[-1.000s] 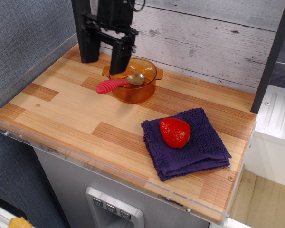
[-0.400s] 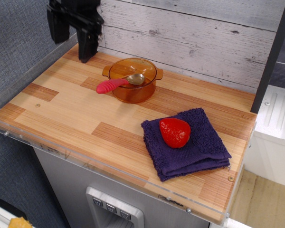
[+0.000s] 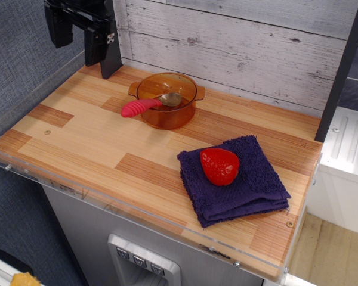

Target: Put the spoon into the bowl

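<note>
The amber glass bowl [image 3: 167, 99] stands at the back of the wooden counter. The spoon [image 3: 148, 105] lies with its silver head inside the bowl and its red-pink ribbed handle resting on the rim, sticking out to the left. My gripper [image 3: 76, 37] is raised at the top left, well above and to the left of the bowl. Its two black fingers [image 3: 94, 44] hang apart with nothing between them.
A folded dark blue towel [image 3: 235, 179] lies at the front right with a red strawberry [image 3: 220, 165] on it. A grey plank wall [image 3: 238, 47] runs behind the counter. A dark post [image 3: 343, 65] stands at the right.
My gripper has lifted away from the bowl and moved up and to the left. The spoon has stayed in the bowl.
</note>
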`<state>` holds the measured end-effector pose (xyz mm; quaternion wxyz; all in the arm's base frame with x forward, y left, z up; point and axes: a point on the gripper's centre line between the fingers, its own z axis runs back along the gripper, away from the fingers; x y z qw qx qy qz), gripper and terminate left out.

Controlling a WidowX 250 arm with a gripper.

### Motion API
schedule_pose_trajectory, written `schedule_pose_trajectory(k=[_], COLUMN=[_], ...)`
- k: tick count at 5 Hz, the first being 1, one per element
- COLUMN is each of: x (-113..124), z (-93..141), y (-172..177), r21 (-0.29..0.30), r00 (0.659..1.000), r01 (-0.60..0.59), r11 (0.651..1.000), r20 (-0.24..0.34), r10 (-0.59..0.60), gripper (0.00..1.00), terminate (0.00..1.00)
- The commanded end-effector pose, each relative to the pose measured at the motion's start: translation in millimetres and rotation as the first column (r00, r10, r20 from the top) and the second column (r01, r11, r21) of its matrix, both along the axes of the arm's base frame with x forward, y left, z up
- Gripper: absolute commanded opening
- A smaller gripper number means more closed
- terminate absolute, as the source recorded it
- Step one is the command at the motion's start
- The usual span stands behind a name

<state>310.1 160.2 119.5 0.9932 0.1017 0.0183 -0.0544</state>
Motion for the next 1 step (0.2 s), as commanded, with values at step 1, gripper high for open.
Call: schedule_pose_trajectory(k=[1], x=[3.4], z=[14.6], y=[10.0], r21=[-0.007], r00=[0.997], r01=[-0.032], r11=[0.999], r20=[0.073], r10=[0.032], gripper=[1.00], terminate=[1.00])
